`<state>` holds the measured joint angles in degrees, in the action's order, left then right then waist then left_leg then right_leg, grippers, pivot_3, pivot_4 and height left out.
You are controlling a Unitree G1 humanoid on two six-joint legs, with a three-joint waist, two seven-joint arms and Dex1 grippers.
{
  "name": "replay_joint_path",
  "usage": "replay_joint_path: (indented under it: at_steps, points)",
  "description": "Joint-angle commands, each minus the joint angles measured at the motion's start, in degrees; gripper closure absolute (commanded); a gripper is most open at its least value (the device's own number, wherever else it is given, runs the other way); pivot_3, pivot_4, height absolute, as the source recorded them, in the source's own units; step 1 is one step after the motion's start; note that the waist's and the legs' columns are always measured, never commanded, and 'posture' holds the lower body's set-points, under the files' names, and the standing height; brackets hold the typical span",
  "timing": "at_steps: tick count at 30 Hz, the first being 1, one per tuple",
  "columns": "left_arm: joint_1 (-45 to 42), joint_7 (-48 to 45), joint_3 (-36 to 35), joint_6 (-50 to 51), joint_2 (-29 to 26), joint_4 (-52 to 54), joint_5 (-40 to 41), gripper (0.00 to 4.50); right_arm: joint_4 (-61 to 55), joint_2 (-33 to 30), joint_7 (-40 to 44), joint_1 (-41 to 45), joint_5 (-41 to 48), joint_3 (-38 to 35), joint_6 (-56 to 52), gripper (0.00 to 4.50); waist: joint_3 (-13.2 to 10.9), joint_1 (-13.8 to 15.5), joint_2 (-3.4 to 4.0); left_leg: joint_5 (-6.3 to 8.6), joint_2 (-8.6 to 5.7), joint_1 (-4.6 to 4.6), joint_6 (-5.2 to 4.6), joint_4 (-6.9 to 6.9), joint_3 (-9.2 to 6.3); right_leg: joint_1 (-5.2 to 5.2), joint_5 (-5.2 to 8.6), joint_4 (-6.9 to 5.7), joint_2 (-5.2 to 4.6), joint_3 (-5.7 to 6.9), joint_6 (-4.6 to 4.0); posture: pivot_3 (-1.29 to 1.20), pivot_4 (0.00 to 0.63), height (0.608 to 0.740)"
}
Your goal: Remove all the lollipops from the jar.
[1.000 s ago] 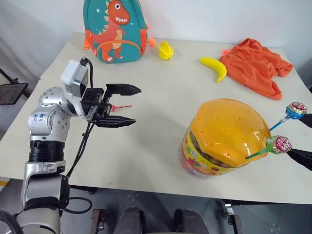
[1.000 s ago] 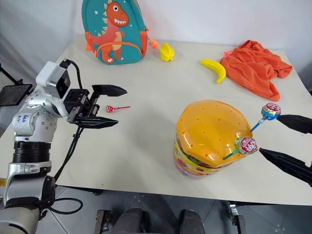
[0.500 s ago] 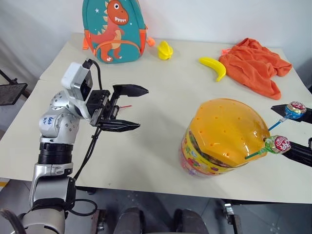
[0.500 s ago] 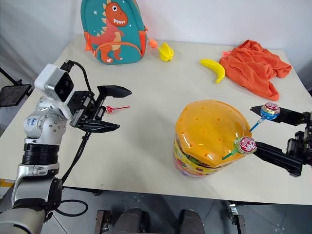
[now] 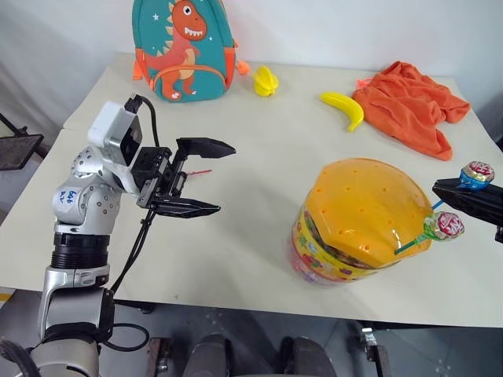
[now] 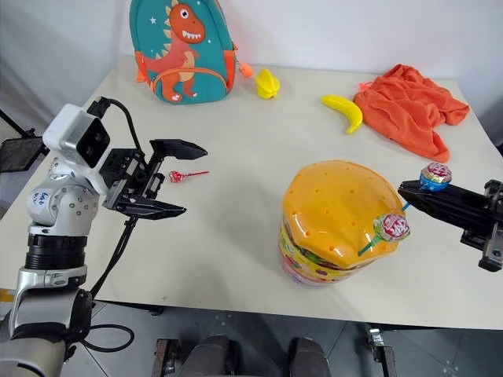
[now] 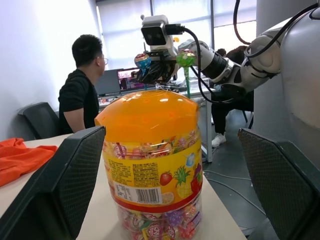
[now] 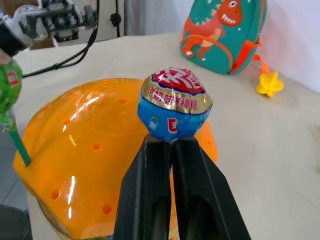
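- The blue-wrapped lollipop (image 8: 174, 104) sits at the tip of the right gripper (image 8: 171, 145), whose two black fingers are pressed together on the stick just under the candy head.
- Its blue stick slants down toward the orange domed lid (image 5: 365, 208) of the jar (image 6: 314, 263), so the pull-out line looks to run up and outward along that slant, away from the lid.
- The green-stick lollipop (image 5: 446, 225) stands in a lid hole just beside, also on the right arm's side.
- A third lollipop (image 6: 177, 176), red stick, lies flat on the table (image 5: 259, 236), near the left gripper (image 5: 206, 177), which hangs spread wide and empty.
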<state>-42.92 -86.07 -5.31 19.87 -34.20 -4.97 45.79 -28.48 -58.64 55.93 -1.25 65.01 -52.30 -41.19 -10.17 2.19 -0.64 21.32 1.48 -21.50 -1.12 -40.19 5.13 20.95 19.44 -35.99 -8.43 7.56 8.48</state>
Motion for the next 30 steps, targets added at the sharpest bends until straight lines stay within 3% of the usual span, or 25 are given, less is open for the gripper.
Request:
replay_joint_path:
  at_steps: [1,6,10,15,19,22,30]
  points:
    - [-0.11,-5.75,-0.46,-0.32,-0.7,1.14,1.27,0.0,2.61,-2.29,-6.98,5.34,4.44,-3.26,-0.7,4.48,0.0,-0.24,0.0,0.0,0.01,0.0,0.0,-0.01,0.0,-0.01,0.0,-0.01,0.0,0.02,0.0,0.0,0.15,0.74]
    - [-0.5,-5.55,-0.02,-0.55,-0.27,0.66,0.97,0.0,6.38,-3.96,-10.62,9.83,2.84,-2.97,-0.49,4.48,0.0,-0.55,0.0,0.0,0.0,-0.01,0.0,0.02,-0.01,-0.01,0.0,0.0,0.0,0.05,0.0,0.0,0.15,0.74]
    - [-0.11,-4.97,-0.37,-0.04,-0.29,1.63,1.69,0.0,12.56,-6.7,-15.28,12.74,-6.98,-0.72,1.93,4.48,0.0,-0.75,0.01,0.0,0.0,-0.01,0.0,0.05,0.01,0.01,0.0,0.01,-0.01,0.03,0.0,0.0,0.15,0.74]
    - [0.64,-5.0,-0.79,0.05,-1.21,2.13,1.85,0.0,19.14,-11.88,-16.72,9.33,-17.95,4.31,-2.08,4.48,0.04,-0.83,0.07,0.0,0.01,-0.02,0.0,0.07,0.07,0.06,0.0,0.0,-0.01,0.01,0.0,0.0,0.15,0.74]
    - [2.16,-4.79,-1.3,0.05,-2.09,3.27,2.46,0.0,26.79,-16.64,-18.08,8.41,-24.74,14.6,-7.94,4.48,0.05,-0.96,0.09,0.0,0.03,-0.02,0.0,0.1,0.11,0.08,0.0,0.0,-0.01,-0.01,0.0,0.0,0.15,0.74]
    - [3.61,-4.49,-1.95,0.26,-2.85,4.6,3.17,0.0,32.21,-19.56,-17.96,11.2,-28.09,26.33,-14.62,4.48,0.07,-1.06,0.14,0.0,0.03,-0.03,0.0,0.1,0.11,0.13,0.0,0.0,-0.02,-0.04,0.0,0.0,0.15,0.74]
    - [6.83,-2.9,-3.53,1.87,-5.04,8.33,4.62,0.0,46.74,-11.6,-24.68,21.68,-39.85,39.58,-14.08,4.48,0.08,-1.23,0.21,0.0,0.04,-0.21,0.01,0.1,0.16,0.35,0.0,-0.01,-0.02,-0.04,0.0,0.0,0.15,0.74]
